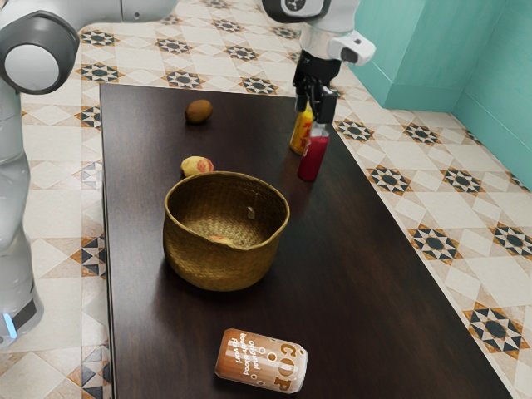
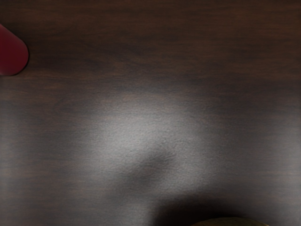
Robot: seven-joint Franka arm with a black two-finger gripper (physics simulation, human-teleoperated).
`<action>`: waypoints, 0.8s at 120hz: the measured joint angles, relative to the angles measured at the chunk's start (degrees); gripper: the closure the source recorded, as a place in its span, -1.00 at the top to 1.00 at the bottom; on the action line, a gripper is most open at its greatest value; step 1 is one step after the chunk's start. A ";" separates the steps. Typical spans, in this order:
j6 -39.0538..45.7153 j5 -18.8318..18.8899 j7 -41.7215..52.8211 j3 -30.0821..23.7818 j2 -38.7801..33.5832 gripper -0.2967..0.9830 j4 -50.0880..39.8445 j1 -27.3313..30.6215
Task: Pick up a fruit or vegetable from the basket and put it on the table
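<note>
In the exterior view my gripper hangs beyond the basket, over the bottles, its two fingers apart in the open position. The woven basket stands upright on the table. Low inside it a small patch of a reddish-yellow fruit shows; the rest is hidden by the wall. A yellow and red fruit lies on the table behind the basket, and a brown fruit lies farther back. In the wrist view an olive, curved thing shows at the lower edge; I cannot tell what it is.
A yellow bottle and a red bottle stand below my gripper near the table's side edge. The red one also appears in the wrist view. A brown can lies on its side at the exterior view's bottom.
</note>
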 joint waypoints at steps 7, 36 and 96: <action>-0.12 0.01 -0.38 0.06 0.02 0.54 0.13 -0.26; -0.34 -1.07 -0.56 -0.65 0.53 0.54 0.87 -0.59; -2.03 2.75 -0.18 -13.82 -0.62 0.54 1.84 -6.48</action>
